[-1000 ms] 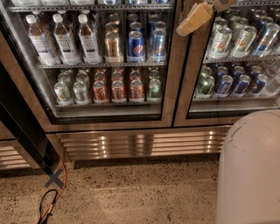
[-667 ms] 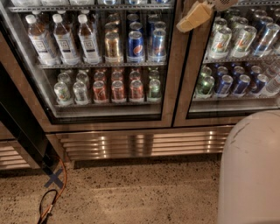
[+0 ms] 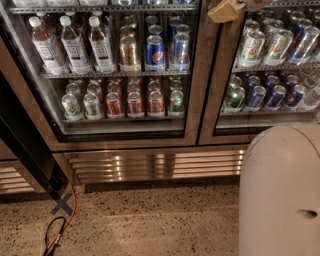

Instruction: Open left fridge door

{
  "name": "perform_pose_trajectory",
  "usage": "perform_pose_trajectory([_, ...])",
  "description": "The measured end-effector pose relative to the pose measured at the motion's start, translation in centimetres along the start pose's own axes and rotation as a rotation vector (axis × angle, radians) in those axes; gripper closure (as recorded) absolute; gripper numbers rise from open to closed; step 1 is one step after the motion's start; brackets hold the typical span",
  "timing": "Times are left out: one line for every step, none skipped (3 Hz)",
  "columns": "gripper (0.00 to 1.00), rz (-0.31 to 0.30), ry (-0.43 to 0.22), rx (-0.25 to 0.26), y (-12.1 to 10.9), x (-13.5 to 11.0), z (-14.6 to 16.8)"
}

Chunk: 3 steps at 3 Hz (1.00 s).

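Note:
The left fridge door (image 3: 195, 90) is a tall glass pane in a bronze-steel frame, and it stands closed. Behind its glass are white-capped bottles (image 3: 75, 47), Pepsi cans (image 3: 155, 50) and red cans (image 3: 135, 102). My gripper (image 3: 227, 10) is tan and sits at the top edge of the camera view. It is in front of the upright strip where the left door meets the right door (image 3: 270, 65), and most of it is cut off by the view's edge.
My white rounded body (image 3: 280, 195) fills the lower right. A steel vent grille (image 3: 160, 167) runs below the doors. An orange cable (image 3: 70, 215) and a blue X mark (image 3: 61, 204) lie on the speckled floor at left. A dark panel (image 3: 22, 145) stands at far left.
My gripper has moved up and slightly right, so less of it shows at the top edge. The left door has not moved.

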<state>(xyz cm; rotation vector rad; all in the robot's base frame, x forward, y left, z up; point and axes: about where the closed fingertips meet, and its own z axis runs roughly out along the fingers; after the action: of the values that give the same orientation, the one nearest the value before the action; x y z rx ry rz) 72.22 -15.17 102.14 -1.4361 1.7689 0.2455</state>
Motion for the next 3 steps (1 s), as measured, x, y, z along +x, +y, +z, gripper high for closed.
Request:
perform_pose_trajectory([1.0,0.0,0.0,0.0,-0.2,0.1,0.0])
perform_pose_trajectory([1.0,0.0,-0.035,0.006,-0.3,-0.5,-0.6])
perform_pose_trajectory([1.0,0.013,-0.05,0.014,-0.3,-0.4,-1.1])
